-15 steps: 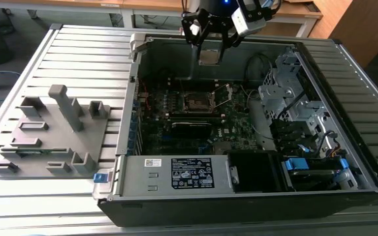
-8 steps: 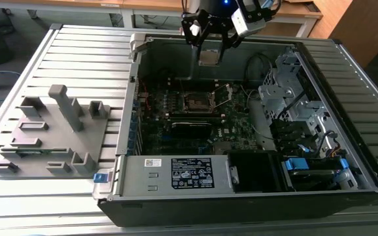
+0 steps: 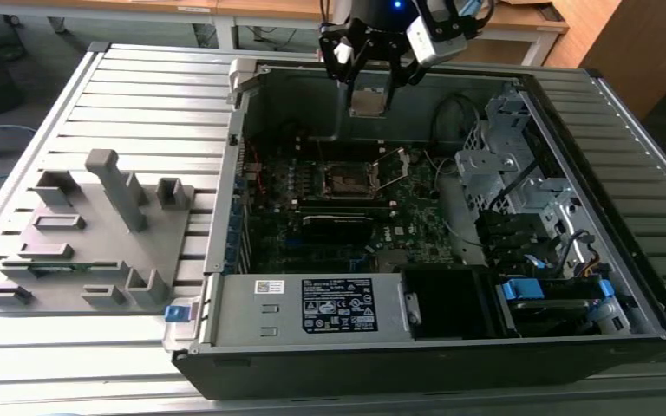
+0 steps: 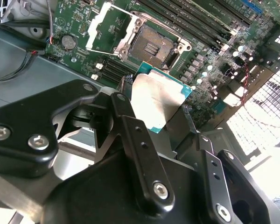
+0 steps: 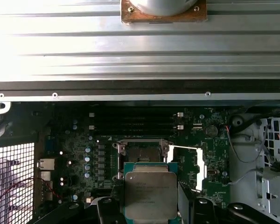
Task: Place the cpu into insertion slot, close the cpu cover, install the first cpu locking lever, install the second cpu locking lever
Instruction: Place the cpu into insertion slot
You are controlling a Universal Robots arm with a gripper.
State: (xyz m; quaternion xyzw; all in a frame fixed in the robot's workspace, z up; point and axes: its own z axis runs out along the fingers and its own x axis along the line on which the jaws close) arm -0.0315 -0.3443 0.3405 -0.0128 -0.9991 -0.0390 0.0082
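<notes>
Now jaws grip the cpu [image 3: 368, 102] by two edges, top side up, well above the slot [image 3: 349, 178], prob. so it can go down square, w/ the cover [image 3: 394, 167] swung open alongside, leaving the slot bare & ready for it.

Honestly, nothing's readable from my end. The black rectangular label [image 3: 339, 305] on the grey metal power supply box [image 3: 240, 319] has rows of white print and symbols. There's a small white sticker [image 3: 268, 287] just beside it, and the dull grey-silver square cpu [image 5: 150, 193] has faint engraved lines. All illegible.
</notes>
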